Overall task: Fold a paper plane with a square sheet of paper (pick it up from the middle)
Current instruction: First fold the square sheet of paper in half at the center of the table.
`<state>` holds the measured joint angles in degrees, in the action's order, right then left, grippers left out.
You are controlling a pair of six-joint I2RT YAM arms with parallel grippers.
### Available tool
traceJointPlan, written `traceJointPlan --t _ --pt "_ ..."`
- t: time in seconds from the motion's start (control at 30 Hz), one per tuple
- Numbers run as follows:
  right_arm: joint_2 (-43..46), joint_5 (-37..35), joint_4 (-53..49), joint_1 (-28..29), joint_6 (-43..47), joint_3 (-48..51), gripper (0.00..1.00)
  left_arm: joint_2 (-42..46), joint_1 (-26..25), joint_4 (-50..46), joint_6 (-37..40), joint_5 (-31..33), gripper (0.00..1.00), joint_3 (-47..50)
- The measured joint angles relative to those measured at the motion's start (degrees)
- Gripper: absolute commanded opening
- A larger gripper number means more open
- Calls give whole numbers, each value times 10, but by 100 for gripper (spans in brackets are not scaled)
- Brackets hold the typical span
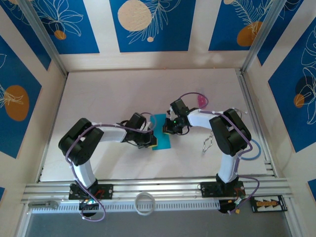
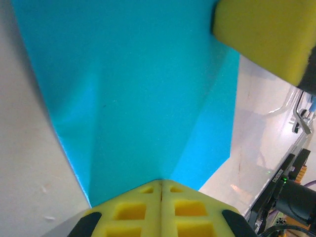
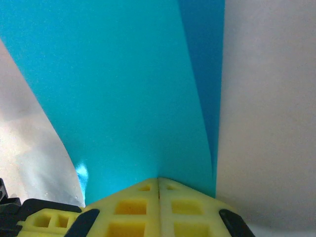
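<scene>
**Both grippers are meeting on the folded blue sheet at mid-table**

From the overhead camera, the square sheet of paper [image 1: 163, 142] is lying near the middle of the white table [image 1: 113, 94]. The left gripper [image 1: 153, 140] is reaching it from the left and the right gripper [image 1: 168, 131] from the right. A small pink object [image 1: 201, 100] is sitting well apart, farther back on the right.

In the left wrist camera, the left gripper [image 2: 161, 190] is pressing its yellow fingers tightly together, their tips touching the creased sheet [image 2: 138, 98]. Whether paper is pinched between them cannot be told. A yellow finger [image 2: 264, 34] of the right gripper is resting against the sheet's right edge.

In the right wrist camera, the right gripper [image 3: 158, 187] is likewise keeping its fingers fully closed at the sheet's [image 3: 123, 89] edge, with any pinch unclear. The paper is casting a darker blue band along its right side.
</scene>
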<state>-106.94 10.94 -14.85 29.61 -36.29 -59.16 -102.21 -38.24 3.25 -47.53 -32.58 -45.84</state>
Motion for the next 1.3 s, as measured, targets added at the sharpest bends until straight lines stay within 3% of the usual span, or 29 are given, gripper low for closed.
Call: traceJointPlan --t 0.17,0.53,0.83,1.07,1.3 --pt "0 0 0 0 0 0 1 20 -4 45 0 6 0 40" --pt "0 0 0 0 0 1 1 69 -13 49 11 11 0 95" --pt "0 5 3 -2 1 3 1 123 -5 -38 31 18 0 50" --pt "0 9 3 -3 9 2 1 37 59 -11 31 0 0 -67" --pt "-2 11 0 -4 14 0 1 -46 71 -12 31 0 0 -109"
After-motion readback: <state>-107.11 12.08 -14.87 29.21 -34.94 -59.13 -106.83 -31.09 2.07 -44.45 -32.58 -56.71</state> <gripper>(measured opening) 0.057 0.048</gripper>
